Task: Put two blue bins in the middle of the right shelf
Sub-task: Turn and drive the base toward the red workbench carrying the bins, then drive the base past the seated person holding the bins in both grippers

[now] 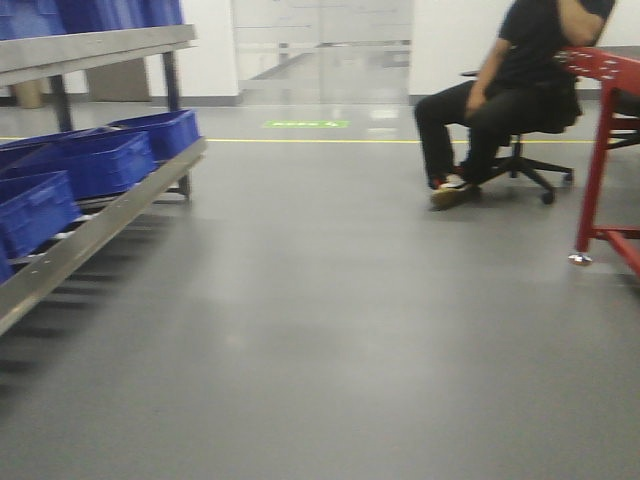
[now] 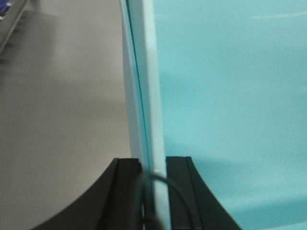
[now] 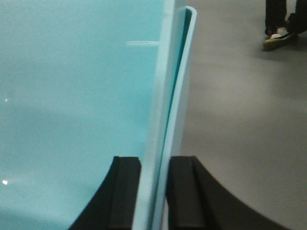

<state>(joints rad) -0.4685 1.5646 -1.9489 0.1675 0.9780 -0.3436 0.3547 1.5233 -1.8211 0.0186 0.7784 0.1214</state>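
Observation:
A pale sky-blue bin (image 2: 230, 96) fills the right half of the left wrist view, and its smooth inside (image 3: 72, 96) fills the left half of the right wrist view. My left gripper (image 2: 153, 191) is shut on the bin's left wall, one black finger (image 2: 125, 191) outside and one inside. My right gripper (image 3: 153, 191) is shut on the opposite wall (image 3: 165, 120) in the same way. Each gripped wall shows two pale layers side by side; I cannot tell whether these are two nested bins. Neither the bin nor the grippers show in the front view.
A grey metal shelf (image 1: 100, 225) with several dark blue crates (image 1: 95, 160) runs along the left. A person (image 1: 500, 90) sits on a wheeled chair (image 1: 530, 165) at the right. A red metal rack (image 1: 600, 150) stands at the right edge. Grey floor (image 1: 320, 330) lies between.

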